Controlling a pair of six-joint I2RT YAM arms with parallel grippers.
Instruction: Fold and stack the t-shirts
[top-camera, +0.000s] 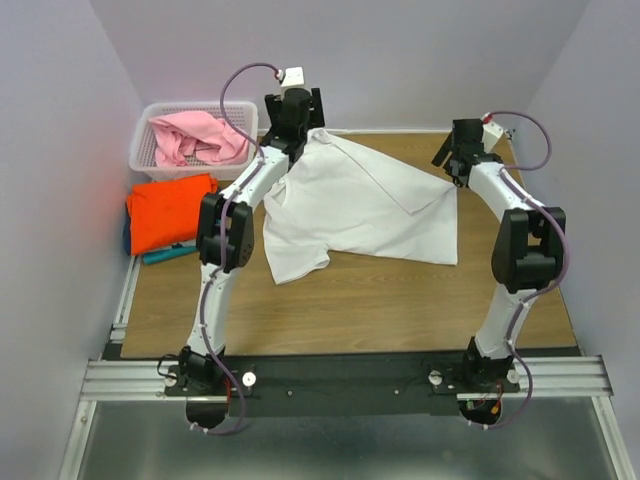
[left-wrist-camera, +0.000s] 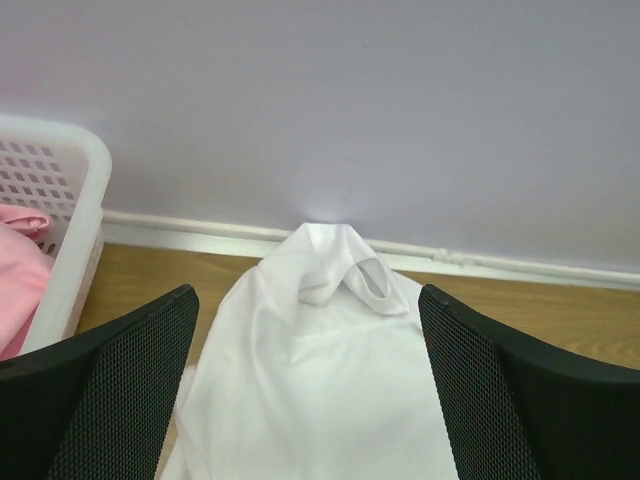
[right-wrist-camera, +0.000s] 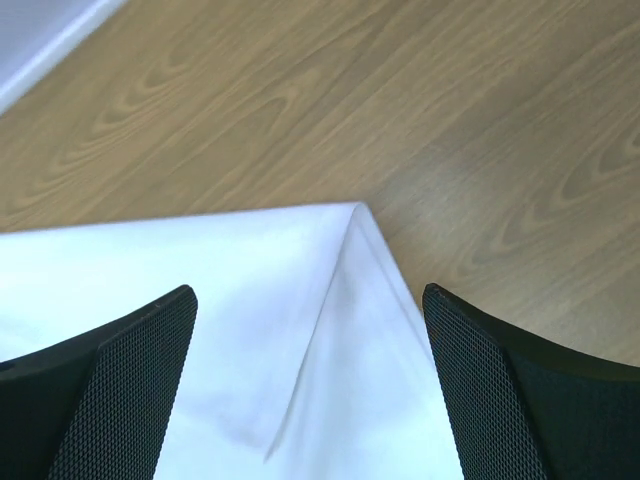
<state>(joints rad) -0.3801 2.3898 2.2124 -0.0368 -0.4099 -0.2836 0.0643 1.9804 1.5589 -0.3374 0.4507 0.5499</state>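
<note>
A white t-shirt (top-camera: 355, 205) lies partly folded across the wooden table (top-camera: 350, 300). My left gripper (top-camera: 296, 128) hovers at its far left corner, jaws wide apart and holding nothing; the wrist view shows the bunched cloth (left-wrist-camera: 320, 350) lying loose between the fingers (left-wrist-camera: 115, 385). At the shirt's right corner my right gripper (top-camera: 458, 158) also stands open, the cloth's pointed corner (right-wrist-camera: 350, 225) lying flat between its fingers (right-wrist-camera: 510, 400). A folded bright orange t-shirt (top-camera: 170, 210) rests on a teal one (top-camera: 168, 254) at the left. The pink t-shirt (top-camera: 198, 138) sits crumpled in the basket.
The white lattice basket (top-camera: 143, 135) stands at the back left corner, its rim (left-wrist-camera: 60, 200) close to my left gripper. Lavender walls (left-wrist-camera: 350, 100) close in the back and both sides. A metal rail (top-camera: 340, 375) runs along the near edge.
</note>
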